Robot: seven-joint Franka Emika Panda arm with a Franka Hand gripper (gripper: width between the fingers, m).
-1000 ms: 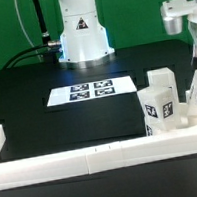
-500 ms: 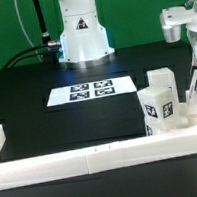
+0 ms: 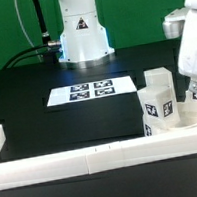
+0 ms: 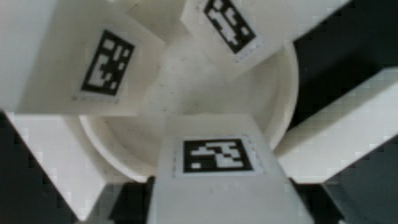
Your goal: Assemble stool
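Three leg blocks in exterior view, both views show seat

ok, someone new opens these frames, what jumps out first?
Probably the tagged white leg blocks clustered at the exterior view's right, just behind the white border rail. Next, the marker board lying flat mid-table on black. In the wrist view, the round seat fills the picture, with tagged blocks against it.

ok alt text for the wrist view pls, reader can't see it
Close-up from the wrist camera of a round white stool seat, with a black-and-white tagged face nearest the camera and two tagged white leg blocks at the seat's far side. Black table shows around the parts.
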